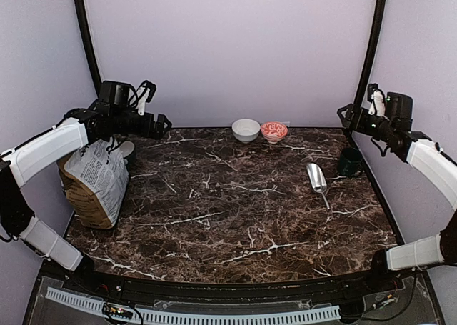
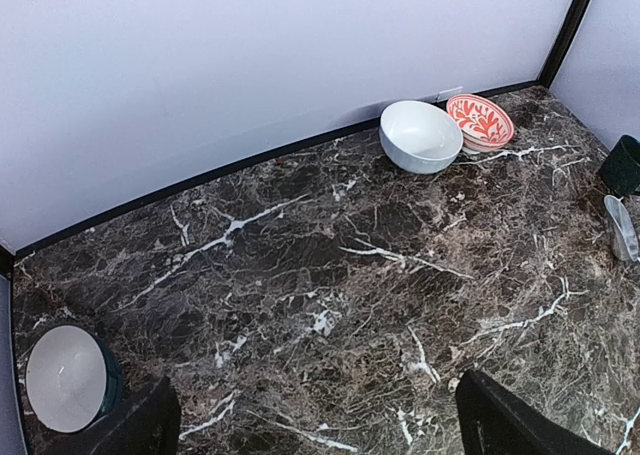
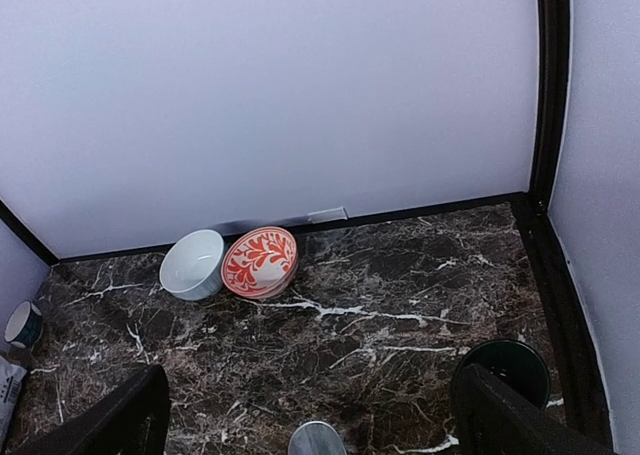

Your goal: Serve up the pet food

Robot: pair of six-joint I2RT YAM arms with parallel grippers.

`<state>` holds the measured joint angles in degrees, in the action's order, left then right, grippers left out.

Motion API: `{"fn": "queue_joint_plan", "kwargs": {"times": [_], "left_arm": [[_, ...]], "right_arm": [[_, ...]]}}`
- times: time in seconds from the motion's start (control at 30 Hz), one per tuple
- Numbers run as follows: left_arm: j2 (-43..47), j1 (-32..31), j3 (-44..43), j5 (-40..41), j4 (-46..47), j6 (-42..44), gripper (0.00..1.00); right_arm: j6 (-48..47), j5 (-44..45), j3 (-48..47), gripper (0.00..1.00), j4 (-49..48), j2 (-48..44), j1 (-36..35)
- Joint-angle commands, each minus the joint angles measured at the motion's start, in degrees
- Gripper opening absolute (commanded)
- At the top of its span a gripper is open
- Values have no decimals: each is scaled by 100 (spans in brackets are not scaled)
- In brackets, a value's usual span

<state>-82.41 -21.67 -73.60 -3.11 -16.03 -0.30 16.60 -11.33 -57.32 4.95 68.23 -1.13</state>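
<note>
The pet food, a crumpled tan paper sack with a white front panel, stands on the surface below the left claw, whose jaws are wide and empty; the right claw, well apart, is likewise wide. The sack likely handles heavy, soft and sagging; its crumpled top seems the best hold. Its black print is illegible.

Pet food bag: big crumpled tan paper sack w/ white front panel & black print, standing slightly tilted at table's left edge.
</note>
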Motion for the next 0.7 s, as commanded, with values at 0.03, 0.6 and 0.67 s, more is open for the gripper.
{"fn": "queue_joint_plan", "kwargs": {"times": [0.03, 0.6, 0.67], "left_arm": [[303, -15, -12, -51, 21, -33, 99], [397, -20, -14, 30, -14, 66, 97], [362, -13, 0, 195, -5, 58, 95]], "right_arm": [[97, -108, -354, 99, 304, -162, -31], [-395, -18, -1074, 99, 1409, 109, -620], [-407, 67, -1038, 99, 1416, 135, -718]]}}
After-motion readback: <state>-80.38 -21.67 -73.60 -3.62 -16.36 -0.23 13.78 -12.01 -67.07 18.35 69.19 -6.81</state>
